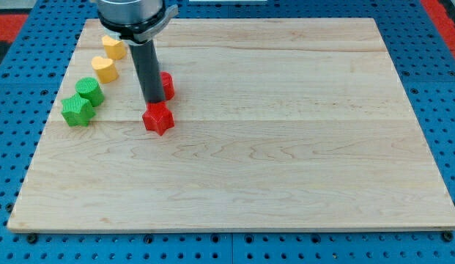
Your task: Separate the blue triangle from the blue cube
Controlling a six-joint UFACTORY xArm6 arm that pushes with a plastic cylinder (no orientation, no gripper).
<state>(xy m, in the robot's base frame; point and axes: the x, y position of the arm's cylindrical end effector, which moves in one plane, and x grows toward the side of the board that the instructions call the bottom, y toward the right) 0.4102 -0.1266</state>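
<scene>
No blue triangle and no blue cube show in the camera view. My dark rod comes down from the view's top left, and my tip [153,103] sits just above a red star-shaped block [159,118], touching or nearly touching its upper edge. A second red block [167,85] is partly hidden behind the rod, on its right side. The rod may hide other blocks behind it.
A yellow block [113,47] and a yellow heart-shaped block [104,69] lie near the board's upper left edge. Two green blocks [89,91] [77,111] sit together below them, near the left edge. The wooden board [286,147] lies on a blue pegboard.
</scene>
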